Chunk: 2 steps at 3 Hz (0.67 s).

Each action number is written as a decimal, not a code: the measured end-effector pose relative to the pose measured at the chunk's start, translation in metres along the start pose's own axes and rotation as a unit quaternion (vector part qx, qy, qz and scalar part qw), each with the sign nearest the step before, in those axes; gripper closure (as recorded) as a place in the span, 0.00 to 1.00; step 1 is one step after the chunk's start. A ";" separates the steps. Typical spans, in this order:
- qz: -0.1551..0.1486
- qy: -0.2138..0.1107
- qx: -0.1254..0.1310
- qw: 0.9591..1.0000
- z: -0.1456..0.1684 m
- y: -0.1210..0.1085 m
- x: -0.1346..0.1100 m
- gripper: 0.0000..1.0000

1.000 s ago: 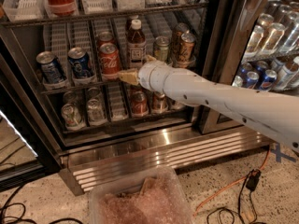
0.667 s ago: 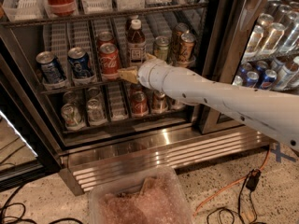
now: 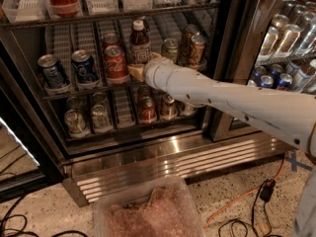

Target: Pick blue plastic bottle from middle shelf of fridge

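The blue plastic bottle (image 3: 139, 42), slim with a white cap and dark drink, stands on the middle shelf (image 3: 84, 92) of the fridge (image 3: 173, 157), behind the front row of cans. My gripper (image 3: 137, 70) is at the end of the white arm, which reaches in from the right. It sits just below and in front of the bottle, right of a red Coke can (image 3: 116, 63). The arm hides the bottle's base.
Two blue Pepsi cans (image 3: 69, 70) stand at the shelf's left, with a green can (image 3: 170, 48) and gold cans (image 3: 192, 47) at the right. Silver and red cans fill the lower shelf (image 3: 113, 117). A clear bin (image 3: 148, 211) and cables (image 3: 261, 191) lie on the floor. A second cooler (image 3: 284, 43) stands at right.
My gripper has risen a little and moved slightly left, closer to the bottle. The cans have not moved, but the bottle has shifted left.
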State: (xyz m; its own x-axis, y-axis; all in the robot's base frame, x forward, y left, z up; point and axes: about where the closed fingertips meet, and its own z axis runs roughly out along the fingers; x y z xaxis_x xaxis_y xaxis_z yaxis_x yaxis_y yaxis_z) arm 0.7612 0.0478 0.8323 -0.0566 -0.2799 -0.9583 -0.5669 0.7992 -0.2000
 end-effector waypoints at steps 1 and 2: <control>0.002 -0.002 0.003 1.000 0.001 -0.002 -0.001 0.40; 0.005 -0.002 0.008 1.000 0.004 -0.004 -0.001 0.58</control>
State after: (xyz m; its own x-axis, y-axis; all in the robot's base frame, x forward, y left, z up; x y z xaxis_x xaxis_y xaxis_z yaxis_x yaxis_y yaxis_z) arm 0.7668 0.0467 0.8335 -0.0583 -0.2697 -0.9612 -0.5528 0.8105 -0.1939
